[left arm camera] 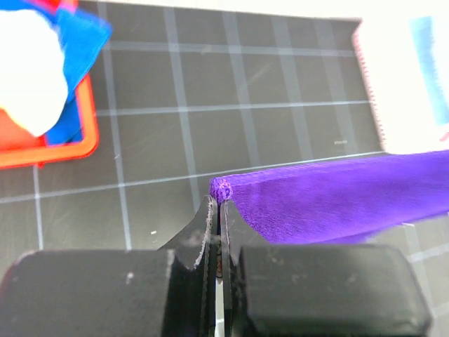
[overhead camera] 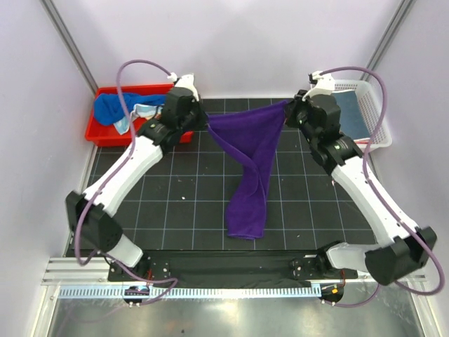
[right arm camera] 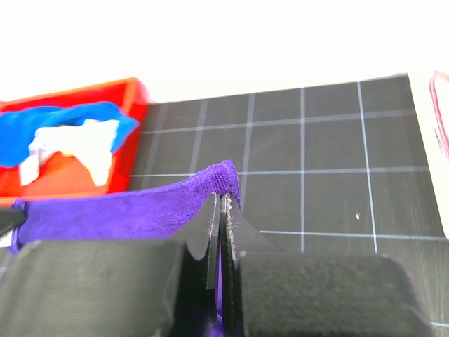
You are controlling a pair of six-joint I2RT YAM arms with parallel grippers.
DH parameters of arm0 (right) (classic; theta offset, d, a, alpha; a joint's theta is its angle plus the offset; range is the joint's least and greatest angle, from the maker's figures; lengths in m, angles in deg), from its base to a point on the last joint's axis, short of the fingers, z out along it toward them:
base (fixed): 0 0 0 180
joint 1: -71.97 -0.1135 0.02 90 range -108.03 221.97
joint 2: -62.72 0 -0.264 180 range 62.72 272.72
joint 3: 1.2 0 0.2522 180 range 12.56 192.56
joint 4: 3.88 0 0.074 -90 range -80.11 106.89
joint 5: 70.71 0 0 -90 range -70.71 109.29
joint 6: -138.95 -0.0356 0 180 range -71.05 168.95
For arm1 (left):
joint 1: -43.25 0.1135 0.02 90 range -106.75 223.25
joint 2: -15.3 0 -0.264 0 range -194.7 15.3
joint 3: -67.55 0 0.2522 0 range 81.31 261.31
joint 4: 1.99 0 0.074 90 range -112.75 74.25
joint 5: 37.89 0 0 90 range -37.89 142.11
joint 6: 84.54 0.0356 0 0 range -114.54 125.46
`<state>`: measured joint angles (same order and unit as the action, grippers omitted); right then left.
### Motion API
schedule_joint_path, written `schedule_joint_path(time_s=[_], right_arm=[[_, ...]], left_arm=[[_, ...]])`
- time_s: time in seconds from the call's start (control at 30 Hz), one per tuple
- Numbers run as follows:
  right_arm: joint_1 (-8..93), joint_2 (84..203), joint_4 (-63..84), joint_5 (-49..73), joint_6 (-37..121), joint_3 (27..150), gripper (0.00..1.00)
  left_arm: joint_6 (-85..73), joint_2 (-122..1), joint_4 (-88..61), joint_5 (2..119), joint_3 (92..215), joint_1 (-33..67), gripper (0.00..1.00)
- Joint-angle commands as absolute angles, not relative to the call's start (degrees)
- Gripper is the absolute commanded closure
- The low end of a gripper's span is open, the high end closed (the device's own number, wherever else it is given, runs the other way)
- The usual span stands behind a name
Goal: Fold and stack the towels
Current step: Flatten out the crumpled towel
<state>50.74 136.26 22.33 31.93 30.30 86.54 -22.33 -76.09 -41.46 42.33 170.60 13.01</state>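
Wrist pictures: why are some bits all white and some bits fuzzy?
Left wrist view: the basket and the pale towel glare to blank white; the near fingers are blurred. Right wrist view: the far wall is washed out. Top view: evenly lit, mostly sharp, but the moving left arm is blurred.

Your top view looks down from above and behind the arm bases (overhead camera: pixel 95 221), over the whole mat (overhead camera: pixel 175 189). Both wrist views sit low and close, facing across it. All three share the purple towel (overhead camera: pixel 249 154) and red bin (overhead camera: pixel 105 133).
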Motion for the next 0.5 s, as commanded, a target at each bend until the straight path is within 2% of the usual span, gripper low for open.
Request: schedule_joint_path(time_s=[0.0, 0.23, 0.47], right_arm=[[48.86, 131.03, 24.99, 31.86, 33.92, 89.81, 0.99], [48.07, 122.15, 27.73, 26.69, 34.01, 92.89, 0.99], [47.98, 117.31, 31.24, 23.25, 33.49, 97.20, 0.99]], left_arm=[[-20.29, -66.82, -35.87, 49.38, 169.73, 13.28, 1.00], [-16.78, -54.69, -36.31, 59.75, 169.02, 13.28, 1.00], [-14.93, -48.43, -39.20, 67.49, 171.74, 13.28, 1.00]])
